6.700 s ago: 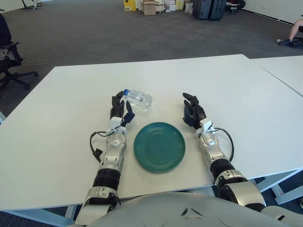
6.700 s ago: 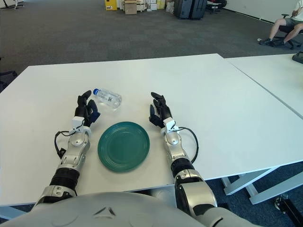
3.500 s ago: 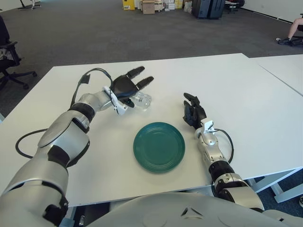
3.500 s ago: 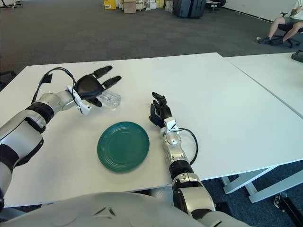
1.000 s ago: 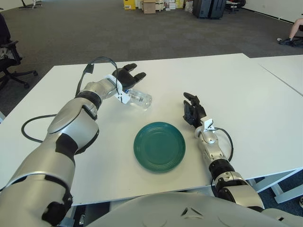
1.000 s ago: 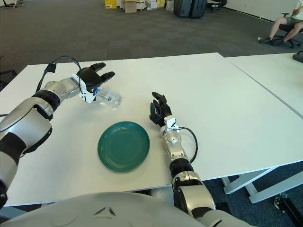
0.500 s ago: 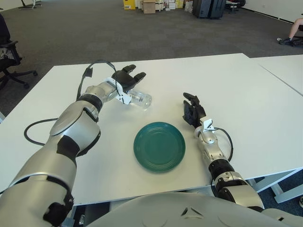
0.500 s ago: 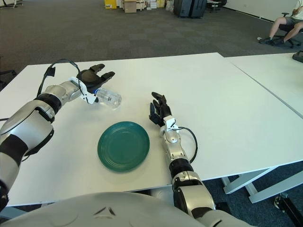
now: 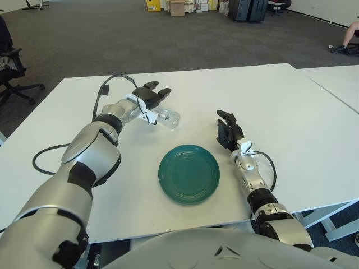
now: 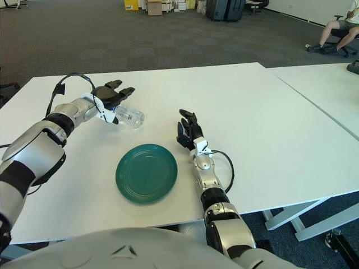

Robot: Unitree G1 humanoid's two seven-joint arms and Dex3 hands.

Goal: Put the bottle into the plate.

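Setting: white surface (image 9: 291,112) in an open office with grey carpet; boxes and dark cabinets along the far wall, a second white table at the right.
Bottle (image 9: 166,117): clear plastic, lying on its side beyond the plate, just to its left; cap end hidden at the left hand.
Left hand (image 9: 147,97): fingers spread over the bottle's cap end, not closed on it.
Change: over the last second this hand has edged lower and closer onto the cap end; the bottle has not shifted.
Meaning: grasp apparently still being set up; lift and transfer remain.
Plate (image 9: 189,173): green, empty, at the near middle.
Right hand (image 9: 228,132): idle just right of the plate, fingers loosely extended, holding nothing.
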